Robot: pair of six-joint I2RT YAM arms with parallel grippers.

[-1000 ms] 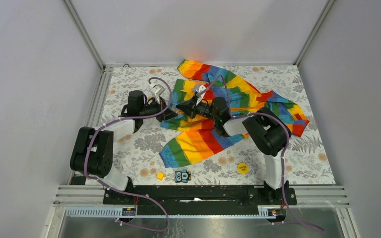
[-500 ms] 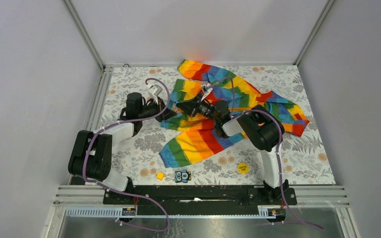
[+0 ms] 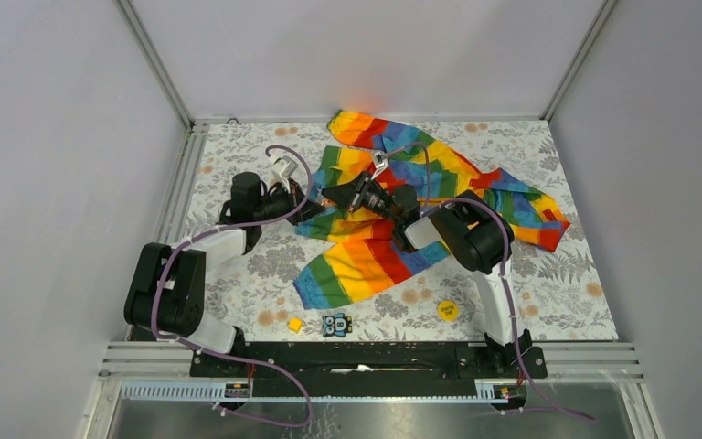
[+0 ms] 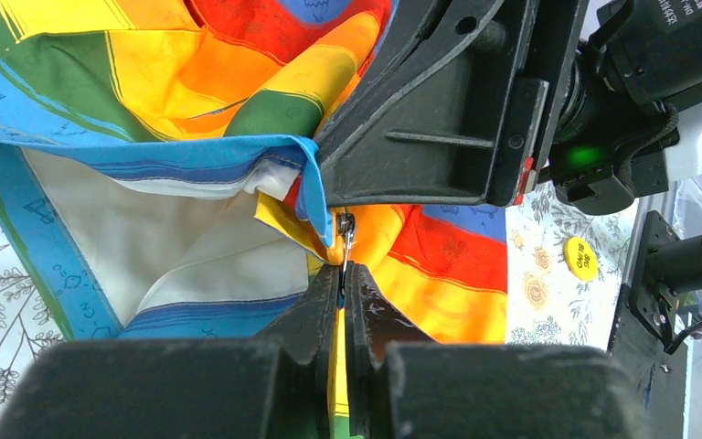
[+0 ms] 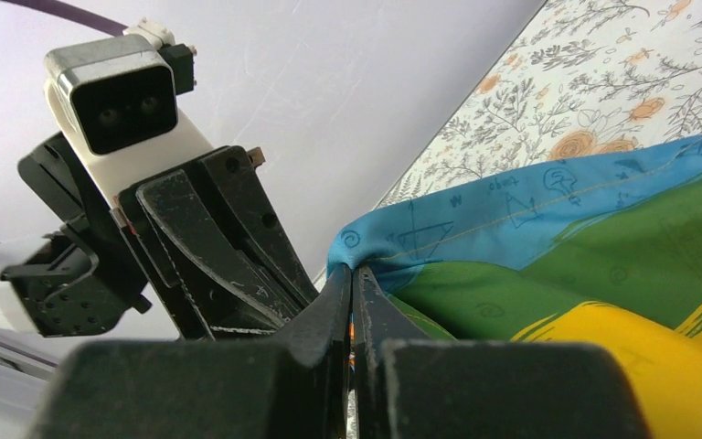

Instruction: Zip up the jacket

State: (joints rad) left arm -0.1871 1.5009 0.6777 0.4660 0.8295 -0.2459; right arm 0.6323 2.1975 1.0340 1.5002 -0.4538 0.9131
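Soft, light fabric, the jacket (image 3: 448, 174) lies crumpled upper centre of the top view and should bunch easily, so the left gripper (image 4: 343, 271) pinches the zipper pull (image 4: 345, 240) while the right gripper (image 5: 352, 273) clamps the blue hem (image 5: 402, 236).

Table (image 3: 238, 274): top printed with grey leaves and small orange flowers, metal rails along the left and near edges.

Jacket (image 3: 375, 261): lies crumpled from the centre towards the far right. One striped sleeve runs to the near left and ends in a blue cuff. Another part reaches the far edge, and a third ends near the right edge.

Near edge, left to right:
- Small yellow cube (image 3: 295, 324).
- Dark tile (image 3: 336, 324) with an owl-like face, just beside the cube.
- Round yellow disc (image 3: 447, 310), further right.

All three lie apart from the jacket.
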